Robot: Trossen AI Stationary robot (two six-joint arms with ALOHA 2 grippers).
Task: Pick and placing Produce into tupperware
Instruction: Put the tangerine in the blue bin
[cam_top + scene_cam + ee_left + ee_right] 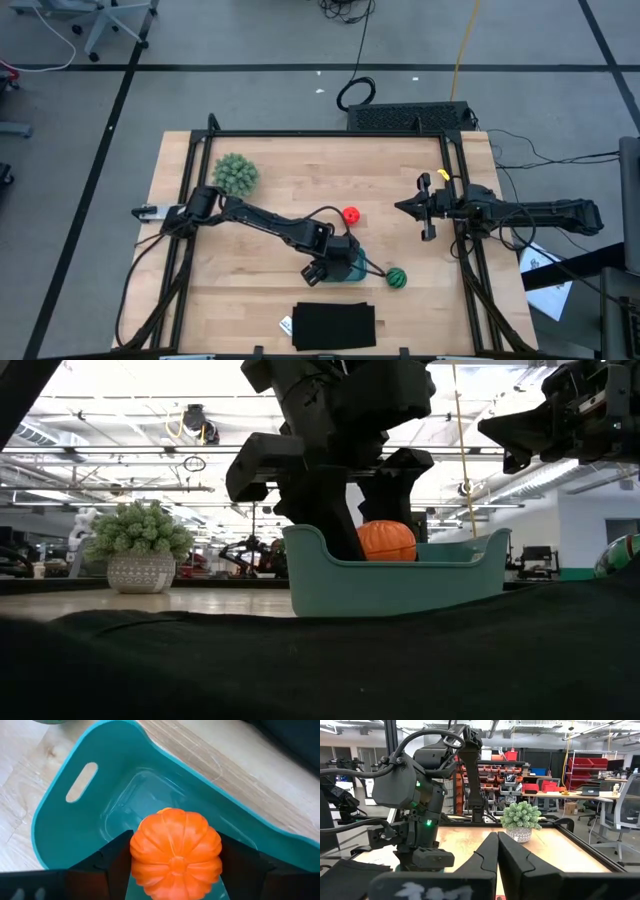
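The teal tupperware tub (356, 268) stands on the wooden table near its front middle. My left gripper (333, 262) reaches down into the tub and is shut on the orange ribbed produce piece (176, 852), which sits inside the tub's walls (400, 582). The red piece (350, 214) rests on the table beyond the tub. The striped dark green piece (397, 278) lies on the table just right of it. My right gripper (405, 207) hovers shut at the table's right side, holding nothing. My left gripper pinches the orange piece by two opposite sides (135, 855), one dark finger (116, 860) on each side. The fingers slant down into the tub from above. The piece shows above the tub's low rim (386, 540). The wall hides its underside.
A bushy green plant in a pot (235, 175) stands at the far left of the table. A flat black rectangle (334, 326) lies at the front edge, near the tub. Bare wood lies between the plant and the red piece.
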